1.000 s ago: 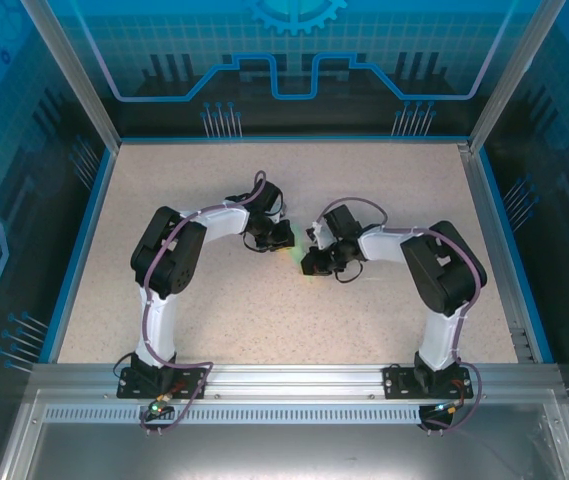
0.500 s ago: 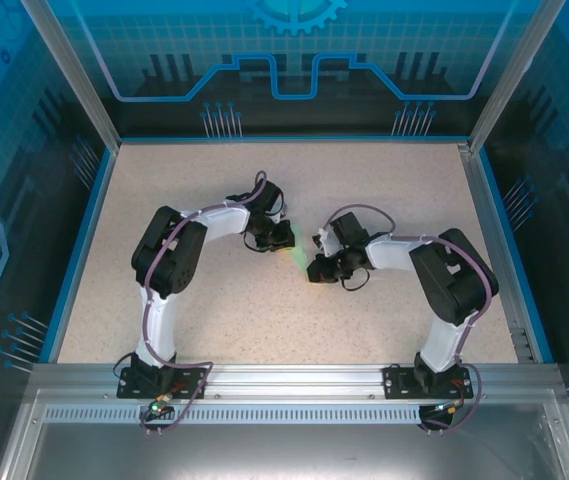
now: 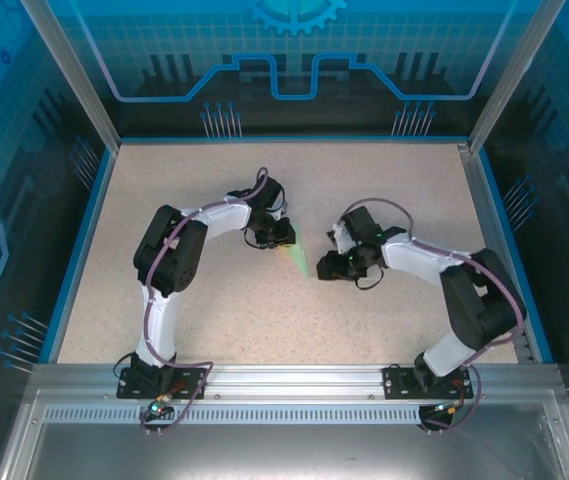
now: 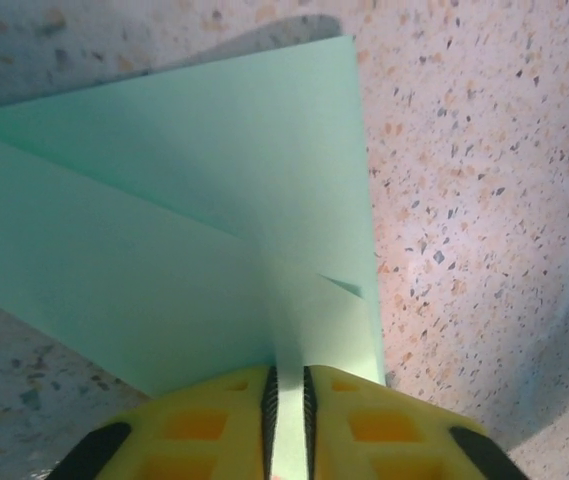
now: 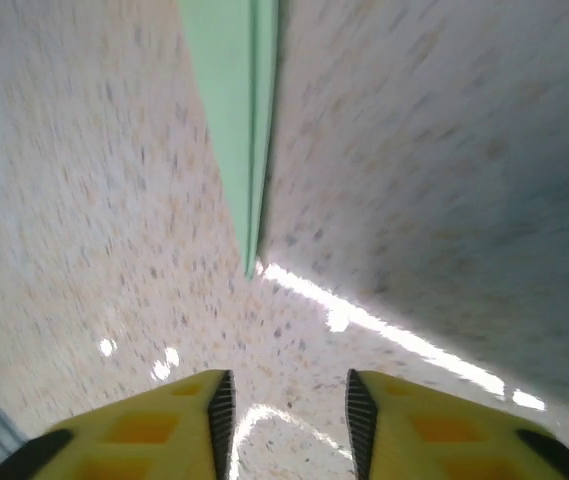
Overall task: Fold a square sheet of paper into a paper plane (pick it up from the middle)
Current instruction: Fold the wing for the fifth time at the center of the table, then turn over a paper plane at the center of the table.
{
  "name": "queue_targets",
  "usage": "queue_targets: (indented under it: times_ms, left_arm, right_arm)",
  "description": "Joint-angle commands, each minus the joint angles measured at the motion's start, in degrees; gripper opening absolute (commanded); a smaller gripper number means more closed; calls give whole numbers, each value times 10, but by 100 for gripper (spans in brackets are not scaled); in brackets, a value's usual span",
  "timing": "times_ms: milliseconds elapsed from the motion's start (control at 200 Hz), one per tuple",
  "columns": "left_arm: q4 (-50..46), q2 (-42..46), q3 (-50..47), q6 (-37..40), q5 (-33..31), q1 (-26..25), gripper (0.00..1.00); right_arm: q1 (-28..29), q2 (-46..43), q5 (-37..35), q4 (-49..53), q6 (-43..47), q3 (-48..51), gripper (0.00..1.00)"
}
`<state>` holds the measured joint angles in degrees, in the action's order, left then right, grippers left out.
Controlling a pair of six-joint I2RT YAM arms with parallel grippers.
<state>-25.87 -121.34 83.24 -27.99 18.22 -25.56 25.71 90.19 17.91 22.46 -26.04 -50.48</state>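
The pale mint-green sheet is folded into a pointed paper plane [image 3: 300, 260] that lies mid-table between the two arms. In the left wrist view the paper plane [image 4: 184, 230] spreads out as layered flaps with a centre fold running back between my yellow fingers. My left gripper [image 3: 282, 236] [image 4: 286, 425] is slightly open over that fold at the plane's wide end. My right gripper [image 3: 326, 268] [image 5: 286, 420] stands open just right of the plane's tip, with only bare table between its fingers. In the right wrist view the paper plane [image 5: 234, 110] lies ahead as a narrow green wedge, a short gap from the fingertips.
The speckled beige table [image 3: 214, 310] is fenced by blue edging and glass walls [image 3: 84, 230]. An aluminium rail [image 3: 294, 380] carrying both arm bases runs along the near edge. Free tabletop lies in front of and behind the arms.
My right gripper has opened, let go of the plane and drawn back to the right. The left gripper has stayed on the paper, and more of the green plane shows between the arms.
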Motion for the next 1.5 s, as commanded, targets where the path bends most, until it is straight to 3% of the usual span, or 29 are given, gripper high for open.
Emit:
queue_targets:
  times_ms: [0, 140, 255, 415, 690, 955, 1161, 1496]
  left_arm:
    - [-37, 25, 28, 13, -22, 7, 26]
    - [-68, 56, 55, -1, -42, -5, 39]
    - [-120, 55, 88, -11, -111, -26, 48]
    - [-198, 19, 151, -29, -237, -53, 55]
    - [-280, -35, 232, -55, -311, -97, 61]
    - [-309, -88, 269, -58, -313, -106, 62]
    - [-315, -81, 261, -66, -319, -106, 59]
    - [-258, -20, 194, -102, -304, -106, 38]
  right_arm:
    - [-37, -36, -76, -1, -7, -10, 52]
    - [-76, -48, -81, -31, -10, -2, 63]
    - [-97, -50, -82, -43, -14, 23, 69]
    - [-110, -59, -89, -41, -11, 47, 76]
    - [-119, -56, -87, -45, -22, 57, 81]
    - [-118, -56, -82, -46, -24, 60, 81]
    - [-120, -54, -83, -45, -25, 59, 81]
    - [-119, -38, -79, -43, -25, 53, 80]
